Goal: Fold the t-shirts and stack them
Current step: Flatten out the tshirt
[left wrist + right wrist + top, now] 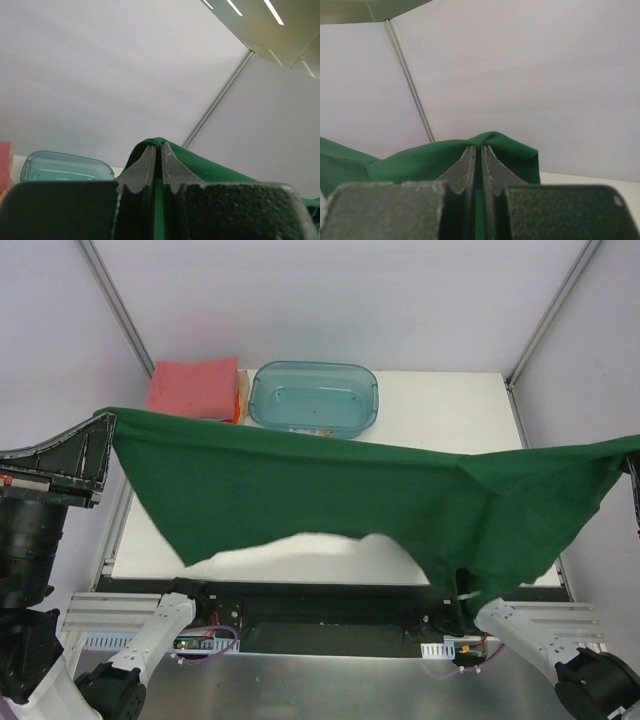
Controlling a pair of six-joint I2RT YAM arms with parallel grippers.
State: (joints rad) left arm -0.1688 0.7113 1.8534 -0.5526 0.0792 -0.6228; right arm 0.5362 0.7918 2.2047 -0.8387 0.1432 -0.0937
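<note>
The dark green t-shirt hangs stretched in the air across the whole table, held at both ends. My left gripper is shut on its left corner, with cloth pinched between the fingers in the left wrist view. My right gripper is shut on its right corner, which shows in the right wrist view. A folded salmon-pink shirt lies at the back left on top of an orange one. The lavender shirt is out of view.
A translucent teal plastic bin stands at the back middle of the white table, right of the folded stack; it also shows in the left wrist view. Frame posts rise at the back corners.
</note>
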